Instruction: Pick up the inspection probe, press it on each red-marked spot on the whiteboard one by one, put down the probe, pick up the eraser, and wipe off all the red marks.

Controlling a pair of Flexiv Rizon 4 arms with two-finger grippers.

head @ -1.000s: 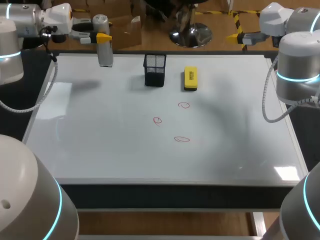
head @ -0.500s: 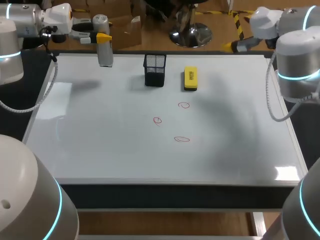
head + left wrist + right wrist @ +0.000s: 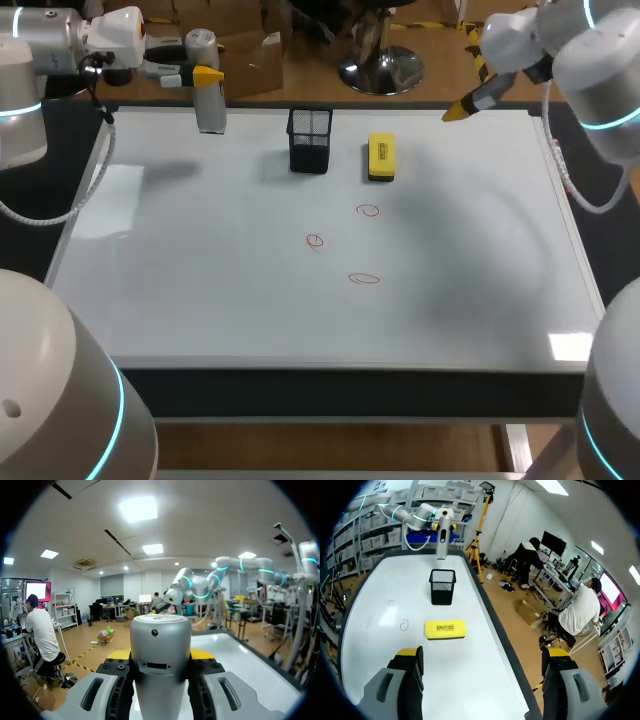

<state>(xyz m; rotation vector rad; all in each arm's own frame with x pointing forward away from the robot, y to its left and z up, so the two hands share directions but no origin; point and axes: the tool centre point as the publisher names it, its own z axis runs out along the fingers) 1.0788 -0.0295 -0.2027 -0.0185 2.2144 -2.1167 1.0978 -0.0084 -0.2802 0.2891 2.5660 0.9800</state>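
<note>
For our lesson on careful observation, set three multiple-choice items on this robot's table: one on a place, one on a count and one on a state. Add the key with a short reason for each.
1. Where does the yellow eraser lie on the whiteboard?
A. Beside the black mesh pen holder, apart from it
B. Inside the holder
C. At the board's near edge

2. How many red marks are drawn?
A. Two
B. Three
C. Five

3. What state is the left claw in?
A. Open and empty
B. Shut on the eraser
C. Shut on the inspection probe

Key:
1 A: the eraser lies next to the holder with bare board between them.
2 B: the head view shows three red loops.
3 C: the left wrist view shows the probe clamped between both yellow tips.
</note>
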